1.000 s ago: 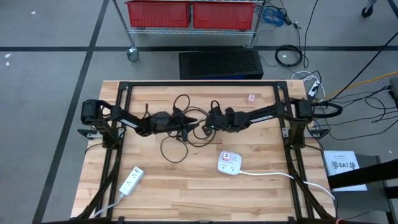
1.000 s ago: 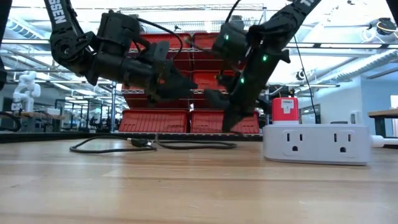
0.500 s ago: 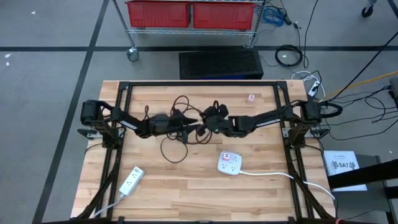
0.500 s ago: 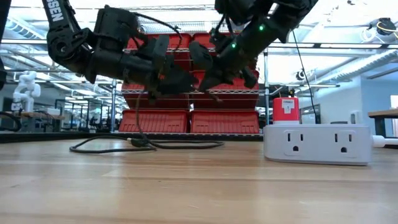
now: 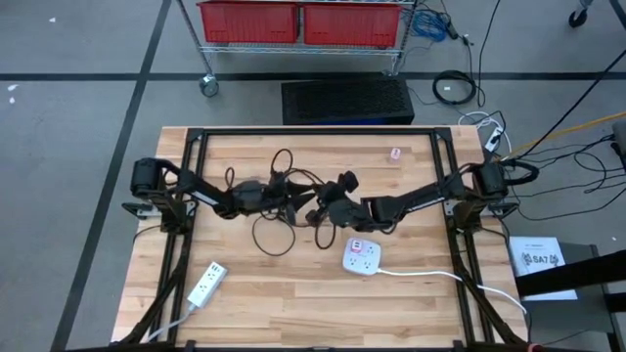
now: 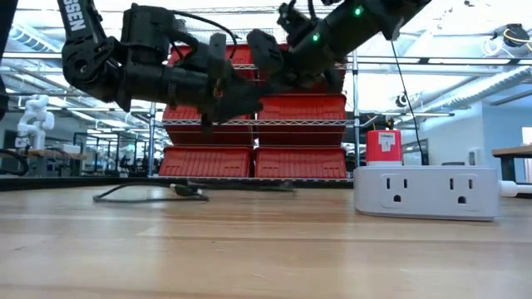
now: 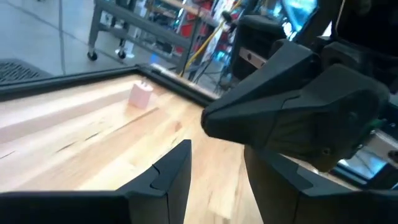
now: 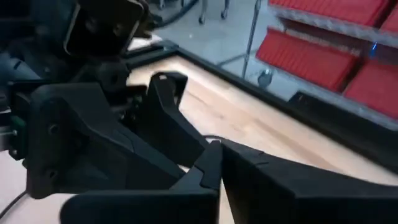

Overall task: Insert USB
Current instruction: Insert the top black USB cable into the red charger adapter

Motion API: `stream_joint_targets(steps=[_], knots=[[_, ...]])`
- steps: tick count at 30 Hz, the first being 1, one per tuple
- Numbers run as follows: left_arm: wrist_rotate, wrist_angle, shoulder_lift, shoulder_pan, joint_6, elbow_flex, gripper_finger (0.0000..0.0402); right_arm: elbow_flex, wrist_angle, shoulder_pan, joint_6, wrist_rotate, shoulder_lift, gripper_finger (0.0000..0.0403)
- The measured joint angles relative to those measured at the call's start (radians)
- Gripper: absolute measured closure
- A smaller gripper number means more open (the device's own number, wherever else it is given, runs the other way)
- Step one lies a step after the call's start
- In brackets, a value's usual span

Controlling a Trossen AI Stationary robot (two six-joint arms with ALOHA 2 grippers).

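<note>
A black cable (image 5: pixel 266 238) lies in loose loops on the wooden table's middle and rests flat on the wood in the low view (image 6: pixel 141 193). A white power strip (image 5: pixel 361 260) with a red block (image 5: pixel 357 244) on top sits right of centre, nearer the front edge (image 6: pixel 424 193). My left gripper (image 5: pixel 296 202) hovers open above the cable loops (image 7: pixel 217 180). My right gripper (image 5: pixel 321 213) is raised tip to tip with it and is shut (image 8: pixel 221 174). The cable's plug end lies on the wood. My right gripper is shut with only a thin seam between its fingers (image 8: pixel 186 186). Nothing shows between them, and I cannot tell whether it touches the cable.
A second white power strip (image 5: pixel 205 284) lies near the front left corner. A small pink block (image 5: pixel 396 154) sits near the far edge (image 7: pixel 141 94). Bare wood lies along the near edge, in front of both strips.
My right gripper has risen from table height beside the cable to well above it, and has shifted slightly to the left, closing in on my left gripper. The cable's right end on the table has drawn back a little toward the left.
</note>
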Motion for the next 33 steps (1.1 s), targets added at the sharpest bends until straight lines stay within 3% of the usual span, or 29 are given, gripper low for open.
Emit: stream_joint_targets(steps=[4, 8, 13, 17, 20, 26, 33], knots=[[0.000, 0.025, 0.019, -0.013, 0.010, 0.000, 0.0246, 0.002, 0.048, 0.029, -0.086, 0.053, 0.000, 0.0401], [0.002, 0.029, 0.021, -0.012, 0.023, -0.016, 0.0246, 0.002, -0.051, 0.042, -0.044, 0.044, -0.002, 0.0402], [0.004, 0.159, 0.016, 0.009, 0.023, -0.107, 0.0246, 0.001, -0.325, 0.018, 0.171, -0.095, -0.019, 0.0402], [-0.006, 0.292, 0.016, 0.055, -0.006, -0.205, 0.0246, 0.001, -0.445, -0.060, 0.264, -0.287, -0.021, 0.0401], [0.020, 0.360, 0.015, 0.090, -0.043, -0.261, 0.0246, 0.001, -0.437, -0.120, 0.243, -0.394, -0.013, 0.0388], [0.106, 0.348, 0.015, 0.129, -0.058, -0.294, 0.0246, 0.001, -0.421, -0.200, 0.222, -0.492, -0.008, 0.0335], [0.150, 0.332, 0.015, 0.133, -0.057, -0.297, 0.0246, 0.001, -0.424, -0.291, 0.305, -0.648, -0.008, 0.0262]])
